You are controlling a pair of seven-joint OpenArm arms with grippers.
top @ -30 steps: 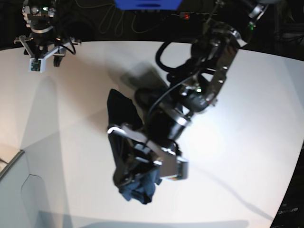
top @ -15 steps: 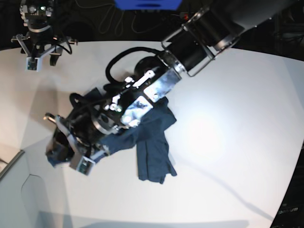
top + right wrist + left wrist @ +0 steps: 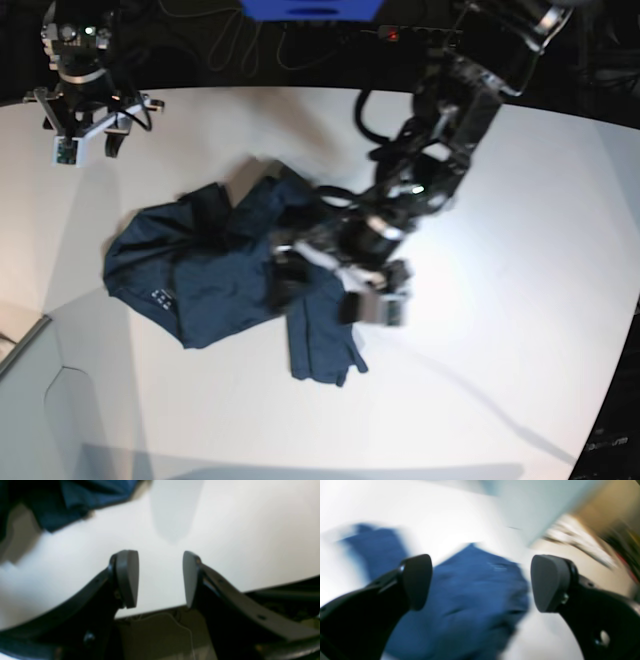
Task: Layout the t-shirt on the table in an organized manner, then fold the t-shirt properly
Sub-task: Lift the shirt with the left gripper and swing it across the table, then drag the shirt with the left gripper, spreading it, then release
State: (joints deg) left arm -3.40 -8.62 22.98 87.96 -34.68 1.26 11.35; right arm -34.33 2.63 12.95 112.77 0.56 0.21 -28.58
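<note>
- t-shirt (image 3: 215, 262): dark navy; lay crumpled and spread on the table (image 3: 520, 220), left of centre in base view
- left gripper (image 3: 480, 582): jaws wide apart, empty; hung above the fabric
- right gripper (image 3: 160, 578): jaws parted, empty; near far table corner, well apart from shirt

Beyond the far edge of the white surface, the room is lying in darkness, with thin pale cables (image 3: 230, 45) trailing across the black floor and a bright blue block (image 3: 310, 9) sitting at the top of the base view beside a small red light (image 3: 392, 35). At the lower left, a pale grey panel (image 3: 40, 420) is catching soft overhead light, which is pooling brightly mid-surface
</note>
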